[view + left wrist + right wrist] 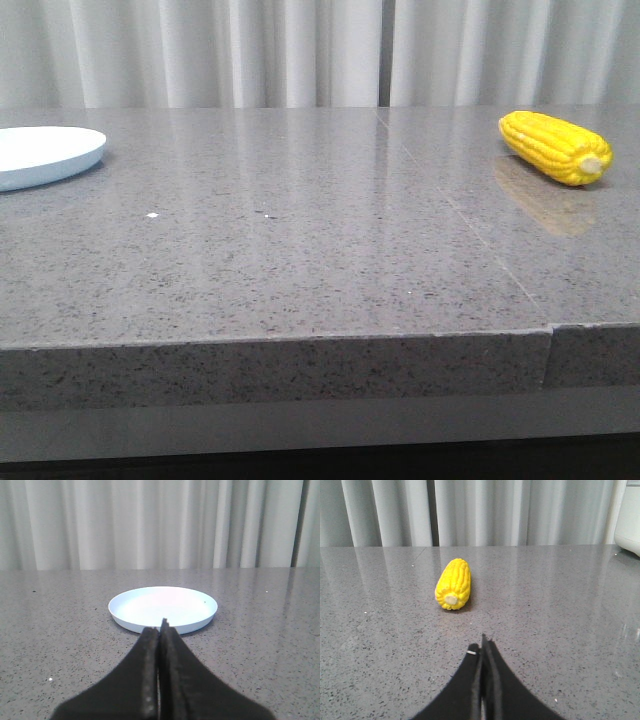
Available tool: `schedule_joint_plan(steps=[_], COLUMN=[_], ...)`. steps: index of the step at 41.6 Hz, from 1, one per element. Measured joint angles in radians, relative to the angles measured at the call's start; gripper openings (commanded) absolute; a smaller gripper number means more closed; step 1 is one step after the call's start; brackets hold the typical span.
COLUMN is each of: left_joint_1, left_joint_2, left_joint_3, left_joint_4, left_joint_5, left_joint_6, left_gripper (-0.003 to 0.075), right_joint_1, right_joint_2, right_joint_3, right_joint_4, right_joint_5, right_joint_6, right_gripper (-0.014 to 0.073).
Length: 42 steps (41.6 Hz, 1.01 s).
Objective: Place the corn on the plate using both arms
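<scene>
The bright yellow corn cob (453, 584), ribbed with rows of kernels, lies on its side on the speckled grey stone table (300, 260), ahead of the right gripper (483, 642) and clear of it, its pale stub end turned back toward the fingertips. That gripper's two black fingers (496, 690) are pressed together with no gap between them, holding nothing, well above the bare tabletop. The round, shallow, pale blue-white plate (163, 609) sits flat on the same table just ahead of the left gripper (162, 626), whose dark fingers (147, 680) are likewise closed against each other and empty — their tips overlap the plate's near rim in the left wrist view, though whether they actually reach it or only stand in front of it is hard to say. In the front view neither arm shows at all; the plate (45, 155) is cut off by the left edge of the frame, only part of it visible, and the corn (556, 147) lies well apart from it at the far right, its reflection faint on the polished stone. Pale pleated curtains (300, 50) close off the background. At the edge of the right wrist view a white rounded object (628, 517) is cropped — too little shows to identify it.
</scene>
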<state>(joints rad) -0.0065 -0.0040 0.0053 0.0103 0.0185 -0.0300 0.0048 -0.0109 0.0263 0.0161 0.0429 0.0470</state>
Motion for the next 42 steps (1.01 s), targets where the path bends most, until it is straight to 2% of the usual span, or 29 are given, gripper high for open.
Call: schedule_joint_plan(steps=[26, 33, 37, 42], left_joint_1=[0.000, 0.000, 0.000, 0.000], left_joint_2=[0.000, 0.000, 0.000, 0.000], left_joint_3=[0.000, 0.000, -0.023, -0.122], left_joint_4=[0.000, 0.006, 0.007, 0.015], left_joint_5=[0.000, -0.041, -0.051, -0.027], left_joint_6=[0.000, 0.000, 0.000, 0.000], left_gripper=[-0.0020, -0.0020, -0.0020, -0.0020], right_joint_1=[0.000, 0.000, 0.000, 0.000], right_joint_2=[0.000, 0.000, 0.000, 0.000], right_joint_3=[0.000, -0.004, -0.053, -0.186], right_joint_4=[0.000, 0.000, 0.000, 0.000], right_joint_5=[-0.010, -0.043, -0.012, 0.094], right_joint_6=[0.000, 0.000, 0.000, 0.000], right_gripper=[-0.0068, -0.0068, -0.0068, -0.0068])
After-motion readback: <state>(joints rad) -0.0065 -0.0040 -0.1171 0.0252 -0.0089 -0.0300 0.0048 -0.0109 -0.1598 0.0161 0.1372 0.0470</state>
